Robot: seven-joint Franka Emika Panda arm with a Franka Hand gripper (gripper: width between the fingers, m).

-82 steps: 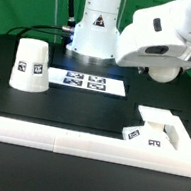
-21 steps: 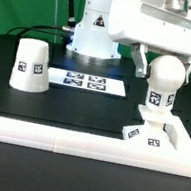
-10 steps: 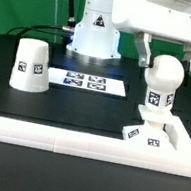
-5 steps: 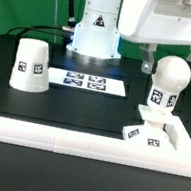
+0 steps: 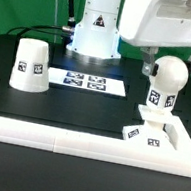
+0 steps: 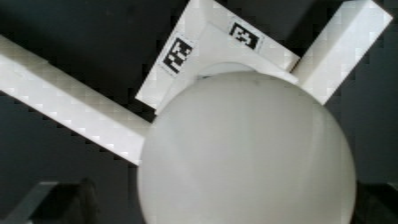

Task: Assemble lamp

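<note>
The white round-headed bulb (image 5: 167, 81) stands upright in the blocky square base (image 5: 153, 135) on the exterior view's right, just behind the long rail. My gripper (image 5: 171, 64) is above it, open, with its dark fingers (image 5: 150, 65) either side of the bulb's head and apart from it. In the wrist view the bulb (image 6: 240, 150) fills most of the picture, with the tagged base (image 6: 210, 45) beyond it. The cone-shaped shade (image 5: 30, 65) stands alone on the exterior view's left, wide end down.
The marker board (image 5: 86, 81) lies flat in the middle of the black table. The long white rail (image 5: 76, 139) runs along the front edge and shows in the wrist view (image 6: 63, 95). The arm's white pedestal (image 5: 94, 32) stands at the back.
The gripper brought the bulb down onto the base, let go of it and still has its fingers either side of the bulb's head. The bulb stays standing.
</note>
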